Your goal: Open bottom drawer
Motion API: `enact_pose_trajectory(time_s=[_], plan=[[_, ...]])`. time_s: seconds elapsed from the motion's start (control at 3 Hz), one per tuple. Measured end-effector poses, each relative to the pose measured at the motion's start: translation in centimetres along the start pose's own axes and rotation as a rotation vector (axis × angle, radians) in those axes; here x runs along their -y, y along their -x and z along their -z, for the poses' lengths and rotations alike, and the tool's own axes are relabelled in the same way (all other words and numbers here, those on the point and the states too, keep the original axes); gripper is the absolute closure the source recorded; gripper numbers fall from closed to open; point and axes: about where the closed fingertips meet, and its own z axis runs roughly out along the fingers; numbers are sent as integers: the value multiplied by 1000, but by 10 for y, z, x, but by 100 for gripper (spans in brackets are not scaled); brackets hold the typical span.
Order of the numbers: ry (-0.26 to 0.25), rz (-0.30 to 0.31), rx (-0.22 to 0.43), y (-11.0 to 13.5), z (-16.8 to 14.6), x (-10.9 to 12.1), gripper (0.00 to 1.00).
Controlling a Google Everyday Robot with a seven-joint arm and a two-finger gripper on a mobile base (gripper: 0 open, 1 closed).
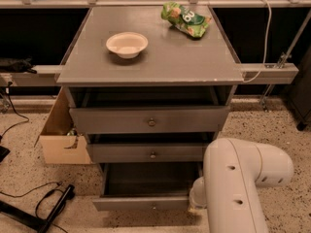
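Observation:
The bottom drawer (141, 204) is the lowest of the grey cabinet's three. It stands pulled out, with its dark inside (150, 178) showing and a small round knob (154, 207) on its front. My white arm (243, 178) fills the lower right. My gripper (195, 205) is low at the drawer's right front corner, mostly hidden behind the arm. The middle drawer (148, 153) and the top drawer (149, 120) are each slightly out.
A white bowl (127, 43) and a green snack bag (185, 18) lie on the cabinet top (160, 67). An open cardboard box (60, 135) stands left of the cabinet. Black cables (48, 208) lie on the floor at the lower left. A grey rail (269, 72) runs to the right.

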Motion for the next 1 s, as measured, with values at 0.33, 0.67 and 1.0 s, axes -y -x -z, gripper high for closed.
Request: enact_pose_trajectory(time_s=[0.33,0.67,1.0], plan=[[0,0,0,3,2,7,84],[0,0,0,5,4,13,100],[0,0,0,7,5,17,100]])
